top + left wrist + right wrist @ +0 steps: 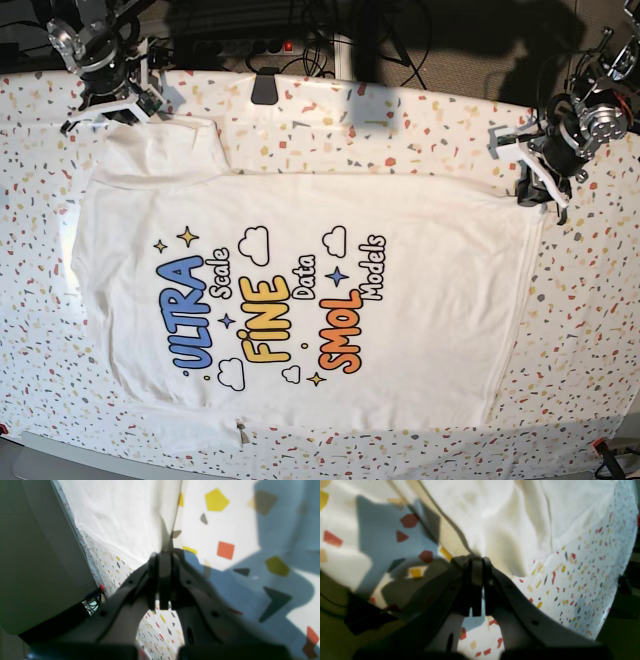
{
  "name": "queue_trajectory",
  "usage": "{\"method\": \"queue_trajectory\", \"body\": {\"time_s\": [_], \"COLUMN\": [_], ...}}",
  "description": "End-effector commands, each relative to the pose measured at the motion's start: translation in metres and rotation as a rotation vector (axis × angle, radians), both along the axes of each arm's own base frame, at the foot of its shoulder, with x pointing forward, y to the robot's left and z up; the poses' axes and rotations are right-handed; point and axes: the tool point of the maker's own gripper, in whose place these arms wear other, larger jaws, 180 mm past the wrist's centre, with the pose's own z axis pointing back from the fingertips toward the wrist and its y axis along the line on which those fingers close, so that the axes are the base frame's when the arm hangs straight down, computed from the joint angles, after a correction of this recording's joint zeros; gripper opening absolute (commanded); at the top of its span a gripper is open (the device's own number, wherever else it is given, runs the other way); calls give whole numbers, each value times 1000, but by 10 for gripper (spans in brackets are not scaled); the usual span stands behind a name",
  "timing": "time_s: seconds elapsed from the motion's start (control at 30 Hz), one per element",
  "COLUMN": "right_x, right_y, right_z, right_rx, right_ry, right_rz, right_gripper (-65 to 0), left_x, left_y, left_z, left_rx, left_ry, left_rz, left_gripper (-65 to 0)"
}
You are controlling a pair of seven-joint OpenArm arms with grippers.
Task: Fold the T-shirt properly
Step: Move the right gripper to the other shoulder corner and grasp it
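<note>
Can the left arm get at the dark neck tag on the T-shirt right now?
Probably not readily: the left gripper is shut on the T-shirt at the near corner, while the neck tag lies along the opposite edge, though nothing covers it.

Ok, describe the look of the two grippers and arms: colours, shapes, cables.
The left gripper has dark grey, tapering fingers with small round holes along their sides. The right gripper looks the same. From the base view, both arms end in silvery metal wrist parts with white brackets and black cabling. A small black clamp with a red tip shows in the left wrist view.
</note>
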Motion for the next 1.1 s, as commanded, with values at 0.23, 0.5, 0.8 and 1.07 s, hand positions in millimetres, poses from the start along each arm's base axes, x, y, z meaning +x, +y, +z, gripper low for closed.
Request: {"method": "queue_trajectory", "body": {"time_s": [0.23,0.5,0.8,1.07], "right_x": [25,50,94,107], "right_y": [16,17,24,16], "right_z": [46,64,90,85], "right_rx": [55,89,216,247], "right_ry": [-127,-219,-311,-310], "right_rz": [-65,-94,-156,-197], "right_gripper": [-650,-650,-650,-650], "left_x": [11,16,24,42], "left_y": [-2,-2,2,12], "left_z": [14,18,22,34], "left_rx": [-28,-33,-14,21], "left_ry": [-96,-119,-140,-187], "left_rz": [3,4,29,69], "left_gripper": [-650,-650,-650,-650]}}
